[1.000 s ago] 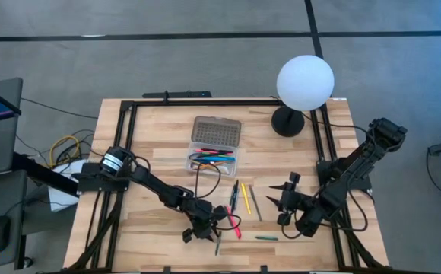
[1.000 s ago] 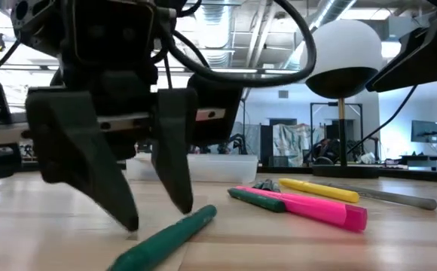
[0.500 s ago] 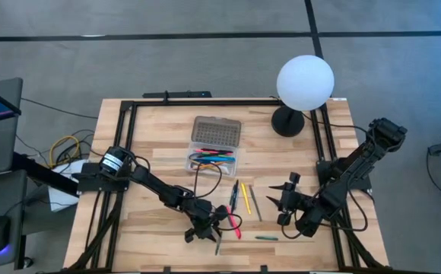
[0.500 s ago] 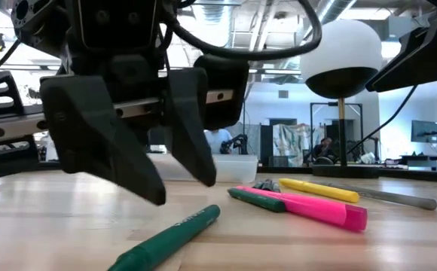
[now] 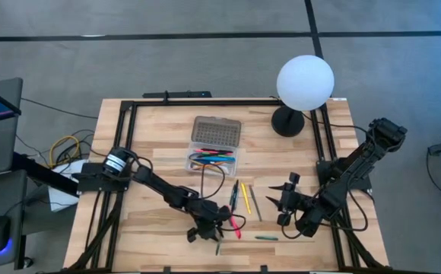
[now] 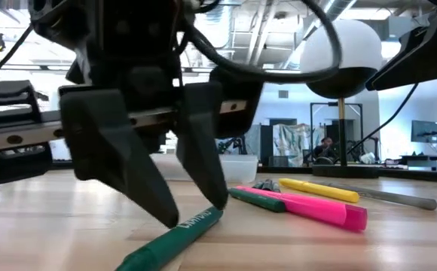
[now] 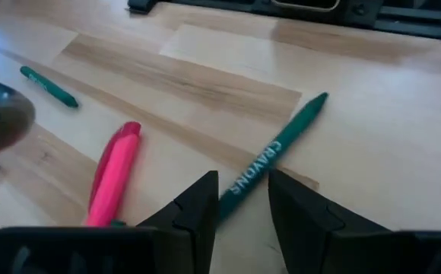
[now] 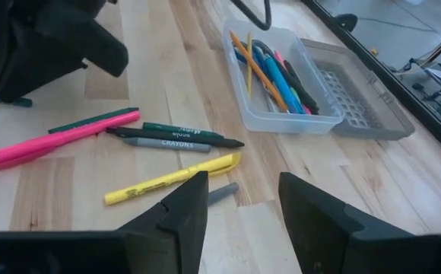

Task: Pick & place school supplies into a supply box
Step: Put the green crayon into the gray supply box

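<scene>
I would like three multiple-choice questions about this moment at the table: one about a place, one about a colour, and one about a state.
1. Where does the left gripper stand?
A. Over the supply box
B. Down at the green crayon, one finger on each side
C. Beside the lamp

2. What colour is the highlighter nearest the right gripper?
A. Yellow
B. Blue
C. Orange

3. In what state is the supply box?
A. Shut, with nothing inside
B. Turned upside down
C. Open, with pens inside

Answers:
1. B: the left wrist view shows the green crayon running between the two fingers, which stand slightly apart from it.
2. A: the right wrist view shows a yellow highlighter lying just ahead of the open fingers.
3. C: the high view shows the grey lid folded back and coloured pens in the clear tray.
</scene>
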